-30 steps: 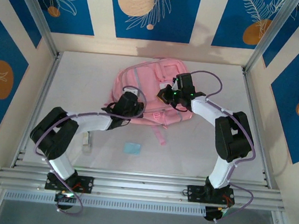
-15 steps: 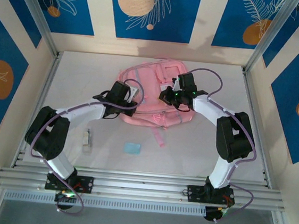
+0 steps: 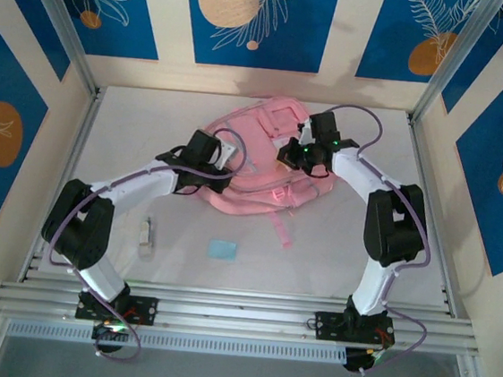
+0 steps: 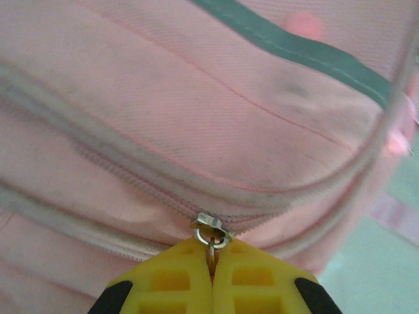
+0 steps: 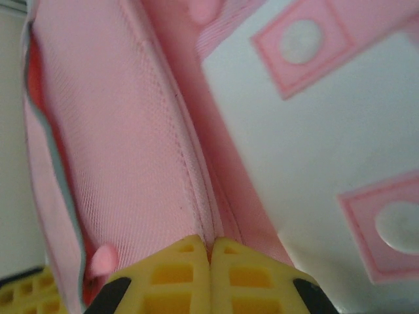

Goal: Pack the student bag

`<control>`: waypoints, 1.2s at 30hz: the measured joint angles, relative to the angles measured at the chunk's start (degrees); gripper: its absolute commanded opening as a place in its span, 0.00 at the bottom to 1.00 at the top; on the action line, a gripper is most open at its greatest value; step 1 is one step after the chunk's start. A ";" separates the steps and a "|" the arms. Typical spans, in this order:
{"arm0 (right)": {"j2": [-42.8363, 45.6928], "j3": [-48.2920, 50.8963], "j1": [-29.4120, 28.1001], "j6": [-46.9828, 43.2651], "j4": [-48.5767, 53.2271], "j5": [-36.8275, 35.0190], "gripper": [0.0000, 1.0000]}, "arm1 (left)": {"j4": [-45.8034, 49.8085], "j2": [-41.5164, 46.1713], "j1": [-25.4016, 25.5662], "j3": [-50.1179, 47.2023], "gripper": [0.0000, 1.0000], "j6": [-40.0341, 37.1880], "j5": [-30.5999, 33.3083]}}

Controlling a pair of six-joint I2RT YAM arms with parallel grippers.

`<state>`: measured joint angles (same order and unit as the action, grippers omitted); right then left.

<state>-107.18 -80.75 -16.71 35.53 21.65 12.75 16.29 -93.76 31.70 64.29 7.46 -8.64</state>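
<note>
- Bag [image 3: 255,175] has swung and bunched up mid-surface [image 3: 131,140] since a second ago, and its strap [image 3: 283,235] now trails elsewhere. That looks like the zip being worked open for packing.
- Left fingers [image 4: 177,281] are drawn slightly further back to the left than before, pressed together on the zip pull [image 4: 211,235].
- Right fingers [image 5: 177,275], arm stretched to the bag's right side, pinch a seam [image 5: 196,183].
</note>
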 measured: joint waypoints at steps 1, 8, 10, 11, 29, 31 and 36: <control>-1.11 -1.51 0.42 -0.61 0.74 -0.15 0.00 | 0.07 -0.09 0.94 0.28 0.00 0.55 -0.68; -4.92 -8.48 2.21 -1.05 1.81 -1.42 0.35 | 1.29 -3.96 6.34 4.50 0.00 4.11 -4.87; -3.50 -7.08 3.02 -0.07 0.70 -2.75 0.43 | 2.78 -5.60 6.86 5.99 0.00 4.66 -5.68; -2.01 -5.33 3.28 0.46 0.15 -3.39 0.45 | 3.48 -6.56 6.99 6.91 0.00 4.76 -6.05; 14.62 22.53 -3.30 18.56 -15.96 2.45 0.26 | 2.56 -9.94 8.22 10.56 0.00 10.23 -8.83; 13.11 22.53 -4.31 19.45 -17.88 3.08 0.00 | 2.60 -9.94 8.33 10.56 0.00 10.23 -8.92; 11.52 22.53 -3.74 20.09 -18.36 4.61 0.00 | 2.32 -9.92 7.26 9.22 0.00 10.03 -9.03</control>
<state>-95.66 -58.22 -20.45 55.61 3.29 17.37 18.61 -103.68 38.96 73.52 17.50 -17.67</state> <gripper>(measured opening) 0.058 0.048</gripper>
